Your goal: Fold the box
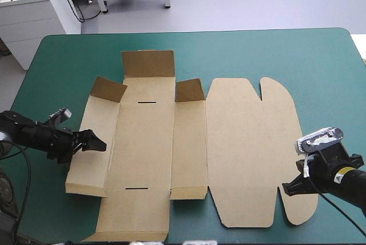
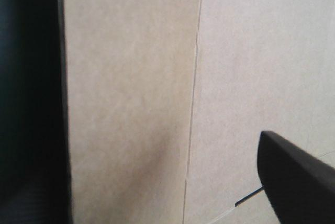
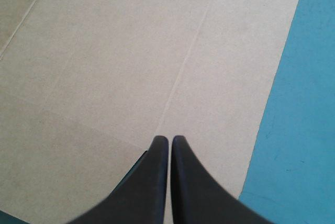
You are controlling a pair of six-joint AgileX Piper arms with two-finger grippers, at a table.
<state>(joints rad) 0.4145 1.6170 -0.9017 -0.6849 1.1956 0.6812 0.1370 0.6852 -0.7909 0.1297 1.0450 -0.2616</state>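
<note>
The brown box (image 1: pixel 146 142) lies as a cut sheet in the middle of the teal-green table. Its far flap (image 1: pixel 147 63) and two small corner flaps (image 1: pixel 108 89) stand raised, while the broad lid (image 1: pixel 251 147) lies flat to the right. My left gripper (image 1: pixel 98 143) is open at the outer edge of the left wall panel (image 1: pixel 91 159). That panel (image 2: pixel 131 93) fills the left wrist view between the black fingers (image 2: pixel 293 177). My right gripper (image 1: pixel 289 188) is shut, and its tips (image 3: pixel 170 139) rest over the lid (image 3: pixel 131 62) near its right edge.
The sheet's near flap (image 1: pixel 134 213) reaches almost to the table's near edge. Teal-green cover (image 1: pixel 320 67) shows beyond the lid to the right and along the far side. A thin slot (image 1: pixel 147 103) is cut in the base panel.
</note>
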